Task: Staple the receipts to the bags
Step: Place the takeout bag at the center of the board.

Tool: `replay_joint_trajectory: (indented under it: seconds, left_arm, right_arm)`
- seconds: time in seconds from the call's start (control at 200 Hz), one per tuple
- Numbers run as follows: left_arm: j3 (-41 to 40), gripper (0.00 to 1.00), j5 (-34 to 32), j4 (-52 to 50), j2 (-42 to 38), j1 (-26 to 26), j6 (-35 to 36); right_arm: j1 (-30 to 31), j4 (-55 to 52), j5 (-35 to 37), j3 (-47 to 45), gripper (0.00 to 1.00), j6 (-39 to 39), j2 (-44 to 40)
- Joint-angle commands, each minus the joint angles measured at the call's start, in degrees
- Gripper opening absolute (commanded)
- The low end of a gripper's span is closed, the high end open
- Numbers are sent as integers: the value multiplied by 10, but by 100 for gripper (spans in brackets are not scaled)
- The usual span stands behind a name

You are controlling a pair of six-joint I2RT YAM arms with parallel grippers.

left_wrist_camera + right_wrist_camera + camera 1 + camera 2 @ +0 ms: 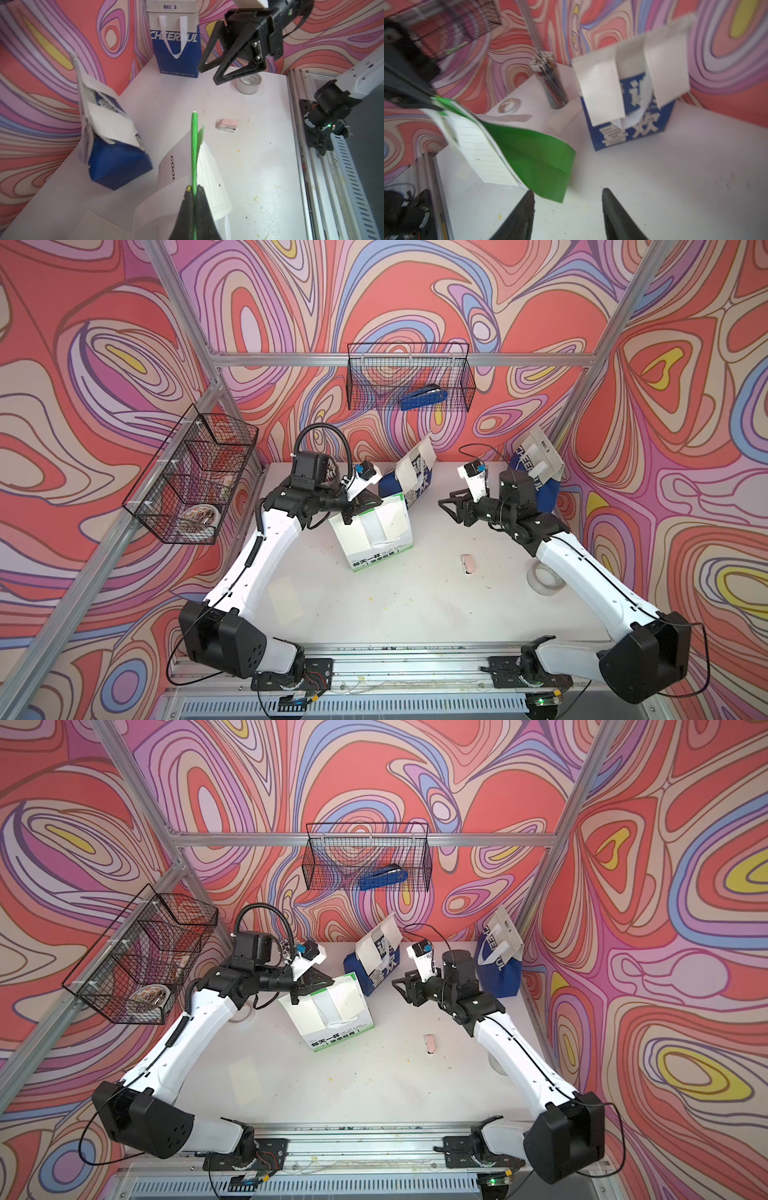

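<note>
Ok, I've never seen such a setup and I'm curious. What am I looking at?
Two robot arms stand at a white table, each ending in a two-fingered gripper. Two pictures look down on everything, nearly alike; two come from cameras on the arms' wrists. On the table: a green bag, a blue bag behind it, a CHEERFUL bag in the far corner. White receipts hang on the green and blue ones; a loose receipt lies flat. Also a tape roll and a small pink thing. A stapler sits in a wire basket on the back wall. The left gripper pinches the green bag's top edge; the right gripper is open, empty.
</note>
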Motion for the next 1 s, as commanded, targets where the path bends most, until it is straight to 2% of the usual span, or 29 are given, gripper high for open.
replay_joint_trajectory:
  seconds: [0.0,0.215,0.391,0.461,0.556,0.616,0.686,0.751,0.786,0.831,0.871,0.926,0.997]
  left_arm:
    - [30,0,58,-50,1,-31,88]
    - [37,0,57,-76,4,-74,133]
    - [47,0,41,-75,17,-105,146]
    - [49,0,41,-68,19,-114,141]
    - [50,0,42,-59,21,-115,131]
    - [51,0,35,-62,22,-115,131]
    - [51,0,17,-58,22,-115,127]
    - [48,0,-9,-27,20,-115,89]
    - [47,10,-20,-15,17,-116,75]
    - [44,35,-32,-2,11,-116,69]
    - [40,49,-45,11,5,-116,49]
    - [28,62,-66,26,-9,-115,42]
    - [4,71,-94,53,-32,-115,34]
  right_arm:
    - [3,13,-224,-37,58,-241,-20]
    - [19,-38,-300,-5,63,-304,10]
    - [62,-35,-297,12,61,-285,37]
    - [71,-32,-294,23,51,-257,57]
    - [71,-51,-266,43,17,-235,79]
    - [71,-77,-245,50,1,-245,81]
    - [67,-79,-224,44,0,-246,76]
    - [50,-73,-229,37,0,-233,72]
    - [41,-72,-233,36,0,-225,69]
    - [29,-68,-235,32,0,-218,62]
    - [17,-63,-233,28,0,-210,53]
    - [-4,-66,-233,27,0,-208,40]
    - [-56,-113,-221,48,0,-240,27]
